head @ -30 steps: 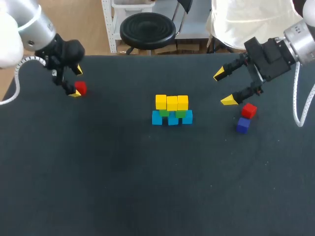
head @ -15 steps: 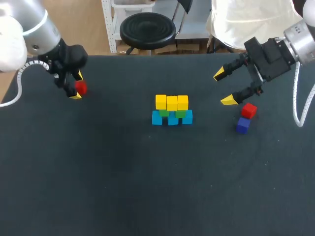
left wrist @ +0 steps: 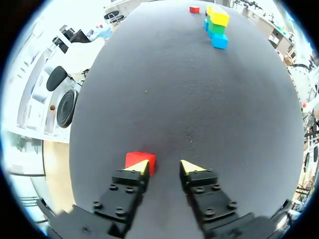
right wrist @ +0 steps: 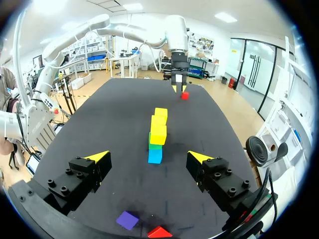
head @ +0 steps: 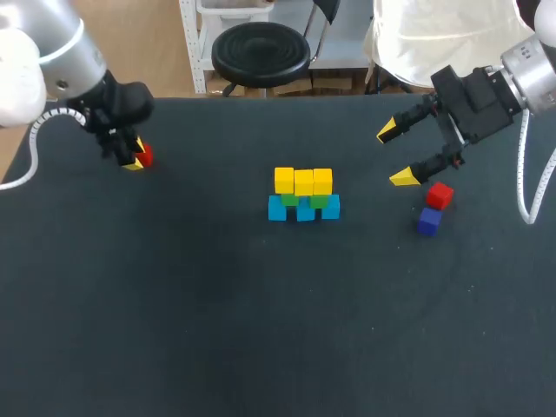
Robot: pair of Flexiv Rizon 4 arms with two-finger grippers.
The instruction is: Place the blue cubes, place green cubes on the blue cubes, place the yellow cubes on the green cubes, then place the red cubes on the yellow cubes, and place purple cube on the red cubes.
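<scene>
— What stands in the middle of the matte black table (head: 261, 330)?
— A small wall of smooth, sharp-edged cubes: three blue cubes (head: 304, 211) in the lowest row, two green cubes (head: 289, 200) on them, and three yellow cubes (head: 303, 182) on top.
— And the left gripper (left wrist: 164, 168)?
— It is low over the table, well apart from the wall, on the left arm's side. Its yellow wedge tips stand a little apart, with bare table between them. A glossy red cube (left wrist: 140, 160) sits just at one tip, outside the gap, so nothing is pinched.
— The right gripper (head: 394, 155)?
— On the other side of the wall, spread wide and holding nothing. Near it, farther from the wall, lie a second red cube (head: 440, 195) and a purple cube (head: 428, 221), touching or almost touching.
</scene>
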